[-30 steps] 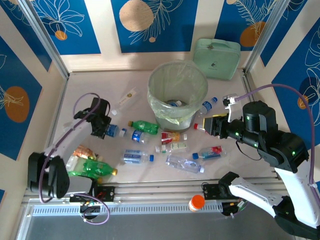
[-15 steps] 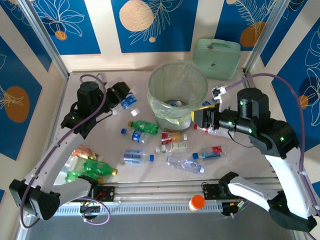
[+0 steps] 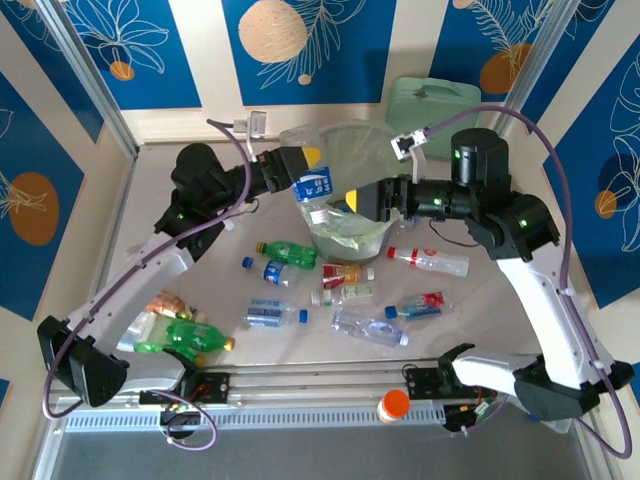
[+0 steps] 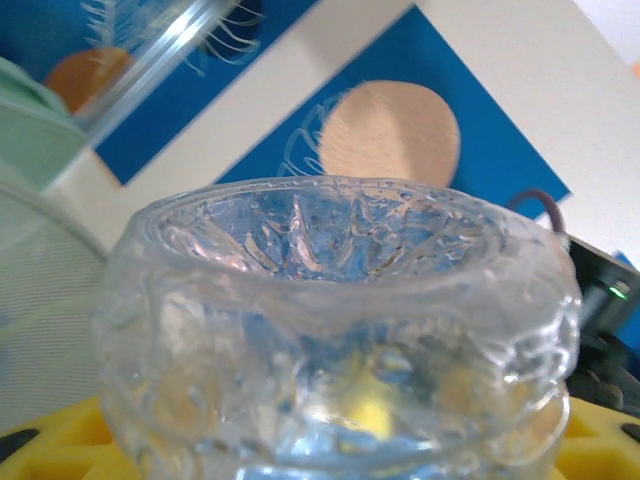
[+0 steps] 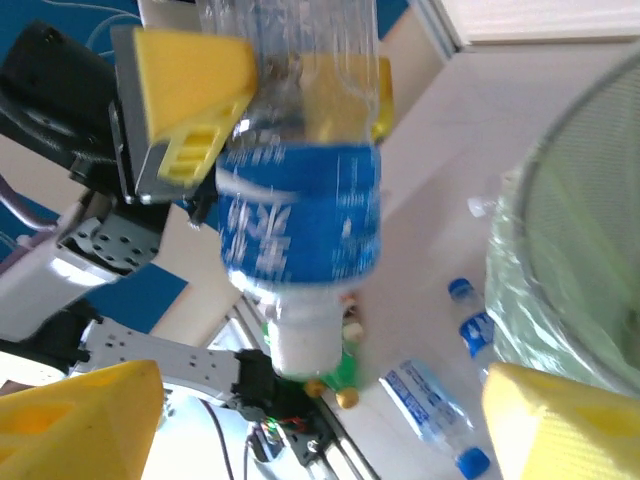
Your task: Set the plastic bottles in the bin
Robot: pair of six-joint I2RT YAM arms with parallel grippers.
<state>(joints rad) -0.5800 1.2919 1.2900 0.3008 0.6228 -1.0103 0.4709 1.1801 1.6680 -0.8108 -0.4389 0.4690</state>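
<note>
Top view: inside of the bin (image 3: 345, 238) is largely hidden by the held bottle (image 3: 316, 188) and the right gripper (image 3: 350, 200); contents can't be made out. The mint case (image 3: 440, 98), far right, is partly covered by the right arm (image 3: 478, 160). Labels on the table bottles (image 3: 272, 314) are too small to be read.

Left wrist view: held bottle is blurred and cut off at btm edge; yellow fingers (image 4: 55, 445) are barely seen at btm corners.

Right wrist view: bottle's top is cut off by upper edge, label print is smeared. Bin is cropped at right edge, own fingers (image 5: 75, 420) at btm.
</note>
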